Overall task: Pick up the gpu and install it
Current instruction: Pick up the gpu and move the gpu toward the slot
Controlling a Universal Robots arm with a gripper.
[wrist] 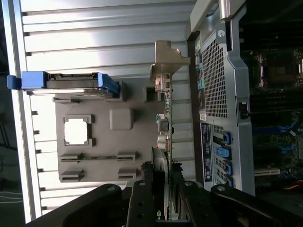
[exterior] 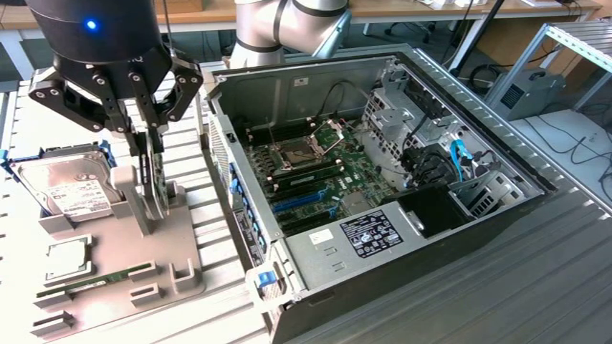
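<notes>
Grey plastic holder (exterior: 115,258) lies on the slatted counter (exterior: 220,301) in the exterior view, just beside the open computer case (exterior: 478,236), on the exterior view's left of it. The gpu (exterior: 151,183) stands on edge in the holder, near the case, and the hand (exterior: 150,147) is clenched on its upper edge. A hard drive (exterior: 72,190) sits farther from the case. In the wrist view, the fingers (wrist: 142,203) pinch the gpu (wrist: 166,113), which runs alongside the case (wrist: 218,71).
</notes>
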